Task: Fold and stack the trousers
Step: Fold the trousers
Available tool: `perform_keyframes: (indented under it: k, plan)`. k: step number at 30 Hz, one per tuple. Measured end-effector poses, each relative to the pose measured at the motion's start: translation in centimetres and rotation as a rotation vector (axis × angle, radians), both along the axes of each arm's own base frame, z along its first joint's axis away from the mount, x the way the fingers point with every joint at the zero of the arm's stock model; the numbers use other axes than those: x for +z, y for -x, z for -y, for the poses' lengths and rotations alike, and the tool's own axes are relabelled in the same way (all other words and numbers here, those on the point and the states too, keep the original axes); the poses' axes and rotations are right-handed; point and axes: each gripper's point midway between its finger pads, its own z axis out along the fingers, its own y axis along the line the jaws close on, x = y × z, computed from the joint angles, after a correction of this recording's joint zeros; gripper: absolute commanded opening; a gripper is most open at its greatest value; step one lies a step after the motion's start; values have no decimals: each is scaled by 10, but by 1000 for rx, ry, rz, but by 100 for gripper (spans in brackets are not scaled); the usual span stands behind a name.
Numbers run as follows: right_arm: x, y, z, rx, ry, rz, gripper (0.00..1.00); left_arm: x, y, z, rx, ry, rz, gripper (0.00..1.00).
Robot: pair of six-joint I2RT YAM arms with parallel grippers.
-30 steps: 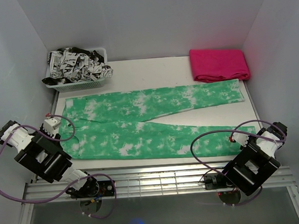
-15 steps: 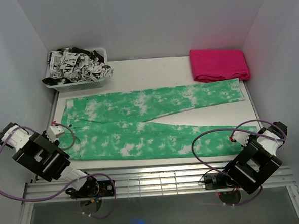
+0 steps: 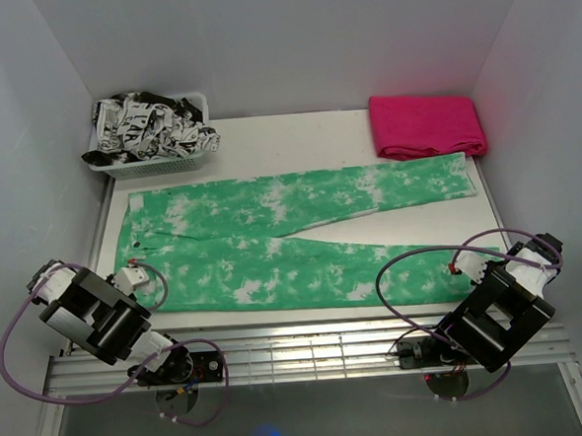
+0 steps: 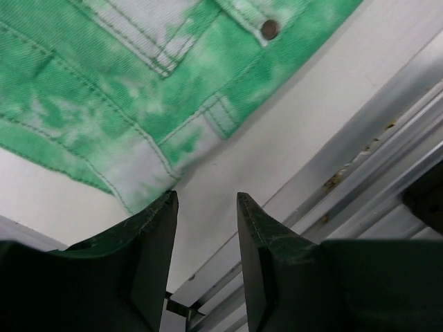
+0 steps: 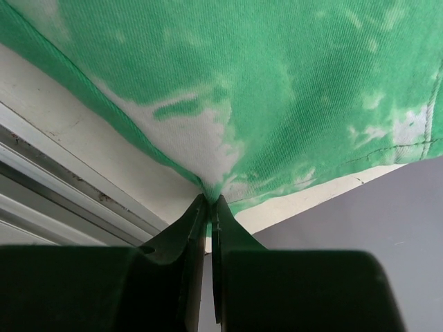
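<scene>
Green-and-white tie-dye trousers (image 3: 292,238) lie spread flat across the table, waistband at the left, legs reaching right. My left gripper (image 3: 135,277) is open and empty, just off the waistband's near corner (image 4: 149,180); its fingertips (image 4: 166,207) hover over bare table. My right gripper (image 3: 464,266) is shut on the near leg's hem corner (image 5: 211,185), pinching the fabric edge. A folded pink garment (image 3: 427,125) lies at the back right.
A white basket (image 3: 151,163) of black-and-white clothes stands at the back left. A slatted metal rail (image 3: 309,350) runs along the table's near edge. White walls close in left, back and right.
My left gripper has moved toward the near edge and right, down the waistband side to its near corner. The right gripper has closed on the hem corner.
</scene>
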Motion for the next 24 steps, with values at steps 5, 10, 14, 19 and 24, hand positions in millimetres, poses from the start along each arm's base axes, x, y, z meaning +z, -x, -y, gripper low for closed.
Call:
perform_keyframes:
  k: [5, 10, 14, 19, 24]
  plan:
    - [-1, 1, -3, 7, -11, -10, 8, -7, -11, -14, -1, -37, 34, 52]
    - [-1, 2, -6, 11, -21, -21, 8, -9, -14, -15, -1, -39, 49, 54]
    - [1, 1, -4, 13, -24, -26, 8, -8, -17, -10, 2, -16, 66, 53]
    - [4, 0, -4, 16, -29, -31, 8, 10, -20, -3, 6, 9, 97, 53]
    - [5, -1, -4, 17, -30, -32, 8, 31, -28, -2, 5, 2, 145, 53]
